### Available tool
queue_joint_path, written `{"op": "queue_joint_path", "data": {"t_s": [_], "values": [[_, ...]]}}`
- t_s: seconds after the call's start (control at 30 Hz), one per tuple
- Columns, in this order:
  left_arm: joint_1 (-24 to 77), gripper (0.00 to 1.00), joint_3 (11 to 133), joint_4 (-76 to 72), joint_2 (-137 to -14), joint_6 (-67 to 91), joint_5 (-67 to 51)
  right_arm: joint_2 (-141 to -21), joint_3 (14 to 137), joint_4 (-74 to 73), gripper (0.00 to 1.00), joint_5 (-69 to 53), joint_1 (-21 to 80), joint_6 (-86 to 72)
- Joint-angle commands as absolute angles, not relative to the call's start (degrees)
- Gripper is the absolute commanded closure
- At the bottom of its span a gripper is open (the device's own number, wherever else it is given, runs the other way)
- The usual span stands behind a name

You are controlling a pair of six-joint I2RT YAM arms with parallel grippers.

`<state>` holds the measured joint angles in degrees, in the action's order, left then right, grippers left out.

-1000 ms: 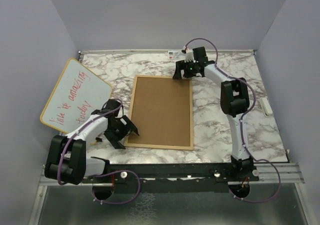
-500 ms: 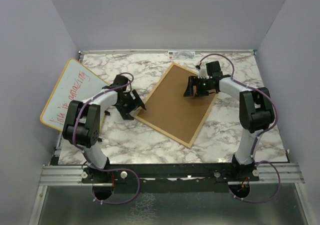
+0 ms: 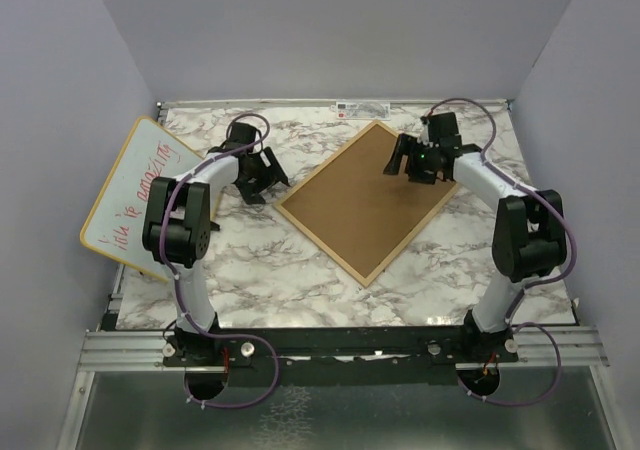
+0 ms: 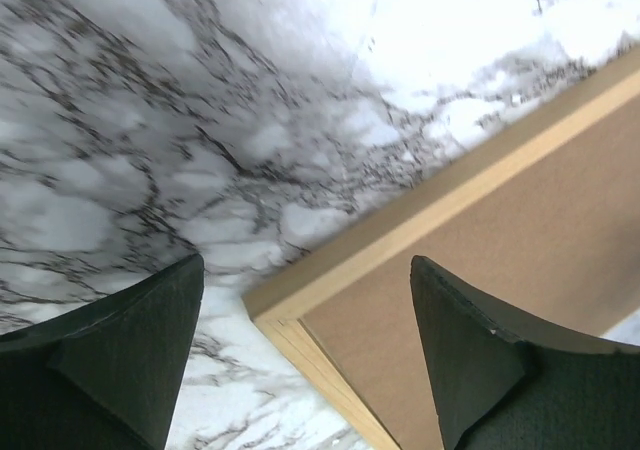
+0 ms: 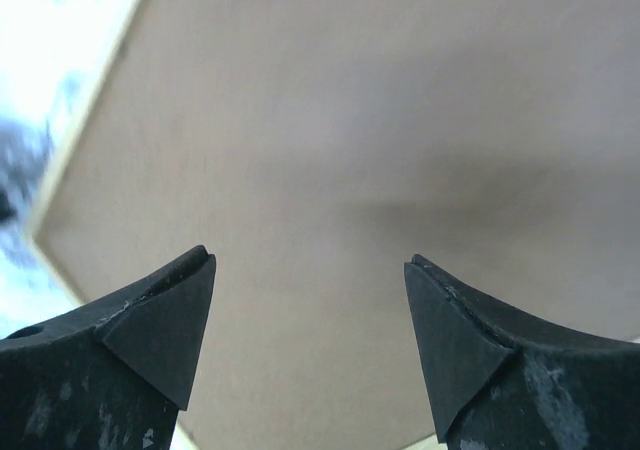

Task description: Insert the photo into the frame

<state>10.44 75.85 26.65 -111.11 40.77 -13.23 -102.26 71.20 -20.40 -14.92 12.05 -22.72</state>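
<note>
Frame (image 3: 322, 244) lies face-down and skewed on the surface (image 3: 300, 290) with its brown backing (image 3: 368, 202) up, photo not visible, and 2 spread, empty hands, left hand (image 3: 262, 175) just off its left corner and right hand (image 3: 415, 162) over its far-right edge, probably staged to pull the backing.

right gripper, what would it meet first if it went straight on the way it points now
The right gripper would likely first meet the flat brown fibreboard backing inside the thin light-wood frame; its wrist view shows little else ahead, though depth is unclear.
</note>
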Motion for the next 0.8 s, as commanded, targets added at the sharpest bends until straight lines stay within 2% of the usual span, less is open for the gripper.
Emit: {"op": "queue_joint_path", "data": {"t_s": [0.0,0.3,0.47,0.77], "values": [[9.1,0.14,77.0,29.0,-113.3,36.6,-7.1,-105.7,79.3,-24.0,0.19,-1.1,6.5,-25.0],[9.0,0.13,75.2,28.8,-114.3,37.9,-12.2,-115.5,89.0,-27.3,0.19,-1.7,0.9,-20.9],[9.0,0.13,75.2,28.7,-114.5,38.1,-13.5,-118.9,90.8,-27.8,0.19,-3.1,0.3,-19.0],[9.0,0.14,75.8,28.7,-115.2,38.1,-15.1,-120.3,90.1,-27.2,0.20,2.1,0.4,-16.2]]}}
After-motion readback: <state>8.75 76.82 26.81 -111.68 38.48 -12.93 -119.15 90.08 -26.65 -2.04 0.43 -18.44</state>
